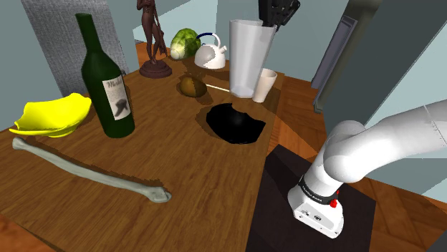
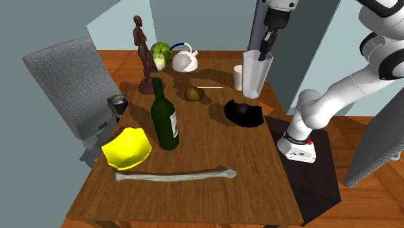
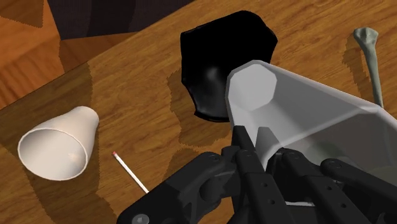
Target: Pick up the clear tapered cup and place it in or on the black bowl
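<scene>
The clear tapered cup point(image 1: 247, 61) point(image 2: 256, 72) point(image 3: 305, 108) stands tall and upright near the table's far edge in the shoulder view. My gripper point(image 1: 274, 25) point(image 2: 263, 53) point(image 3: 264, 149) comes down on its rim and is shut on the cup's wall, one finger inside and one outside. Whether the cup's base touches the table I cannot tell. The black bowl point(image 1: 235, 123) point(image 2: 244, 114) point(image 3: 222, 60), with a ragged rim, lies on the wood just in front of the cup, toward the stand.
A small white cup point(image 1: 265, 84) point(image 3: 57, 143) and a matchstick point(image 3: 130, 172) sit beside the clear cup. Further along the table point(image 1: 179, 165) are a brown lump point(image 1: 190, 86), kettle point(image 1: 210, 54), statue point(image 1: 154, 39), green bottle point(image 1: 106, 82), yellow bowl point(image 1: 50, 114) and long bone point(image 1: 86, 172).
</scene>
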`<state>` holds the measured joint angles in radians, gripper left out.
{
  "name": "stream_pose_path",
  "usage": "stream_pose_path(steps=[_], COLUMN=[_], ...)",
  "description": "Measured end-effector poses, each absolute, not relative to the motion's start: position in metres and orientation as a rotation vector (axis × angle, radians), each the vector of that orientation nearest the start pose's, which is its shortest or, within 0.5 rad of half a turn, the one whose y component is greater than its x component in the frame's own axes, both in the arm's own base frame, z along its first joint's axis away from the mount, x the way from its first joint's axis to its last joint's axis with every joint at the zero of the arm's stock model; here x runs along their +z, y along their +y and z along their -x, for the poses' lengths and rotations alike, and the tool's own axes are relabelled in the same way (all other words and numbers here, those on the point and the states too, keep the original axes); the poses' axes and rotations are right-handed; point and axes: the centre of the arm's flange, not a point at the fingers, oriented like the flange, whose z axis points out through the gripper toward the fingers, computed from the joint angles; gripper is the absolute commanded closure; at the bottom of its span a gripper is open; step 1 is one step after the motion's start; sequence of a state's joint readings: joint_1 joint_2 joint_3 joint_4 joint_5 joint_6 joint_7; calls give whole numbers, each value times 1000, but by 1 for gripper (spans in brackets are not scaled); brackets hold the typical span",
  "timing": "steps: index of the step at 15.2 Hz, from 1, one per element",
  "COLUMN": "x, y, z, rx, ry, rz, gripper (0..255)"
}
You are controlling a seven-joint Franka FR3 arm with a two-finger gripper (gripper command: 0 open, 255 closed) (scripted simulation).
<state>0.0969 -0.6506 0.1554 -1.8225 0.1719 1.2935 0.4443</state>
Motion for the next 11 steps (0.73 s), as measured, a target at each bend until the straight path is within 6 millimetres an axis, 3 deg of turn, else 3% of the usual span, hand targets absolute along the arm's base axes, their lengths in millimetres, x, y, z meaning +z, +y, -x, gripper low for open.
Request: stream_pose_path(steps=[11], x=[702], y=[126], z=[-278], rx=[-127], ry=[245], rz=[3027], gripper=[255])
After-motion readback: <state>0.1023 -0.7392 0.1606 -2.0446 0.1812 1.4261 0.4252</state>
